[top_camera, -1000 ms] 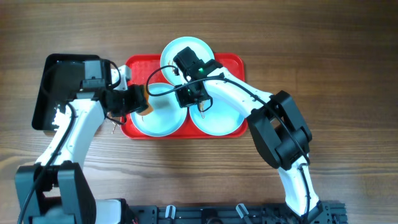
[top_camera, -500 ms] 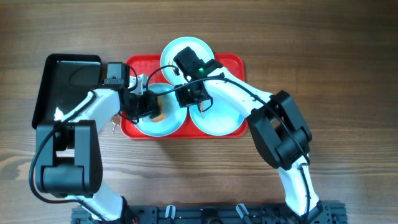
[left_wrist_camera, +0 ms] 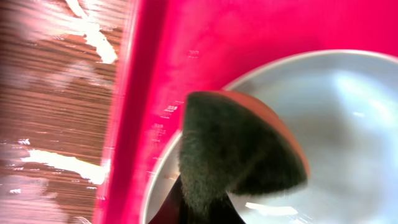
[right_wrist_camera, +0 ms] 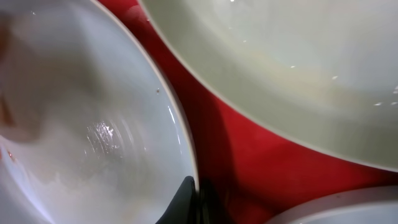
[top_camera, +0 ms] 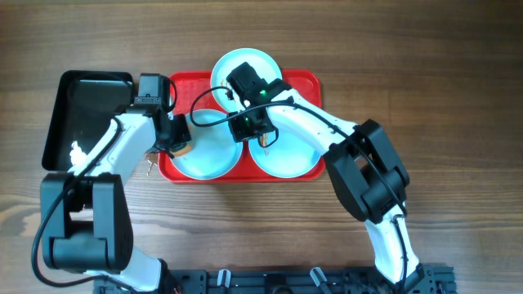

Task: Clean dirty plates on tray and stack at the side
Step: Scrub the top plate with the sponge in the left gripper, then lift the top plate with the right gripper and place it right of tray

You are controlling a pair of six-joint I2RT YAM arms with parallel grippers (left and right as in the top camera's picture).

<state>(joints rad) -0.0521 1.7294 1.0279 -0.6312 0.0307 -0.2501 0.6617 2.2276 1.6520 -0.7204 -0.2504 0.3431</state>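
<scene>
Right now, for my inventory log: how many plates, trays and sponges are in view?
Plates: 3
Trays: 2 (red tray, black tray)
Sponge: 1
Total: 6

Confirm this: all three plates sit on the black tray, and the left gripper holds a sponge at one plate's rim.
Wrong tray. The overhead view shows the plates on the red tray, not the black tray. The left gripper does hold a sponge at one plate's rim.
</scene>
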